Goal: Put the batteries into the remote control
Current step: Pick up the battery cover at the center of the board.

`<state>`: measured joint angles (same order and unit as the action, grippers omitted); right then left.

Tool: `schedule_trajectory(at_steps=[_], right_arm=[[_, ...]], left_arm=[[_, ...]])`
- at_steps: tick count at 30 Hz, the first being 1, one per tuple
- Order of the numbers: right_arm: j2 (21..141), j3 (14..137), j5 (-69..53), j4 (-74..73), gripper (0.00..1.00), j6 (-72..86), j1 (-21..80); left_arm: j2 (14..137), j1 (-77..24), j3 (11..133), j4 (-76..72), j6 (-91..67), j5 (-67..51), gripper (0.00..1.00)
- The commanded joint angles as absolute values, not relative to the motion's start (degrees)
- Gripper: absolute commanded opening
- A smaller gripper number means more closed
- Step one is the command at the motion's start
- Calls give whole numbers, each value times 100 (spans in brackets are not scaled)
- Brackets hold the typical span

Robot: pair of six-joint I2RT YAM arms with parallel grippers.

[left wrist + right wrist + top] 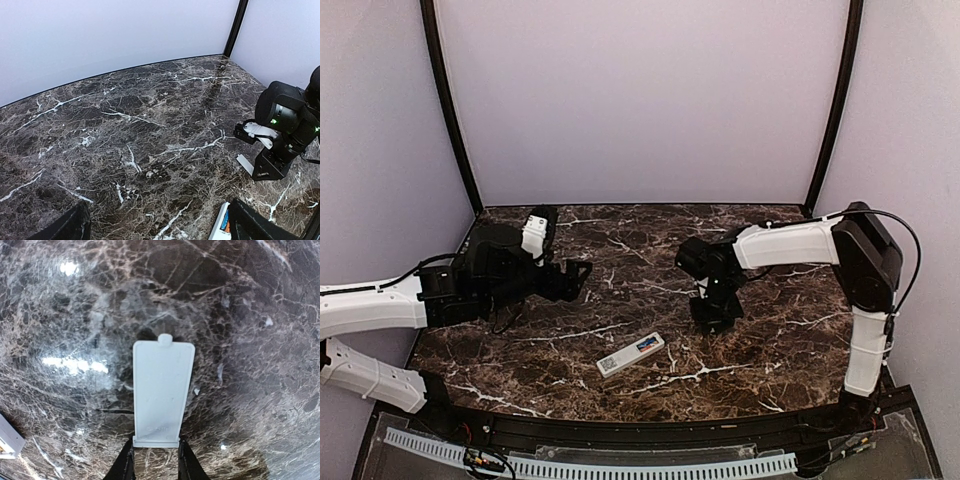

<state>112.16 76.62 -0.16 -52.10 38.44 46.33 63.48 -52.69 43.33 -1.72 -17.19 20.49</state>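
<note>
White remote control [630,354] lies back-up on the table [770,350] between the arms, batteries [647,346] apparently seated in its recess, while the right claw [155,459] pinches the pale cover [161,390] by one end, presumably for refitting, and the left claw [161,227] hangs spread wide.

The desk [770,360] looks like polished dark-brown veined stone, glossy with glare patches. The cover piece [162,390] is smooth, matt pale plastic. The remote control [630,354] is smooth white plastic.
</note>
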Motion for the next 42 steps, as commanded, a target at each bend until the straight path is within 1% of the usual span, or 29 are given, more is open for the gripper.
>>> schedule_trajectory(at_steps=[1,9,17,24,27,36,42], right_arm=[[11073,7499,-23,-5448,20,3783,4717],[10890,7392,-109,-5583,20,3546,4824],[10512,7136,-158,-5241,19,3300,4937],[10463,7105,-75,-5015,19,3189,5039],[10381,7196,-22,-4916,19,3105,5121],[10005,7843,640,-4345,18,2731,5620],[9975,8252,887,-3924,18,2540,5988]], left_arm=[[6264,-5302,4245,-228,-1636,2117,95],[6275,-5334,4180,-407,-1492,2035,95],[6242,-5399,3982,-853,-1513,1803,95],[6264,-5403,3960,-944,-1578,1703,95],[6267,-5397,3979,-959,-1706,1597,95],[6262,-5401,4015,-1224,-2363,1211,95],[6598,-5383,4142,-1389,-3026,816,95]])
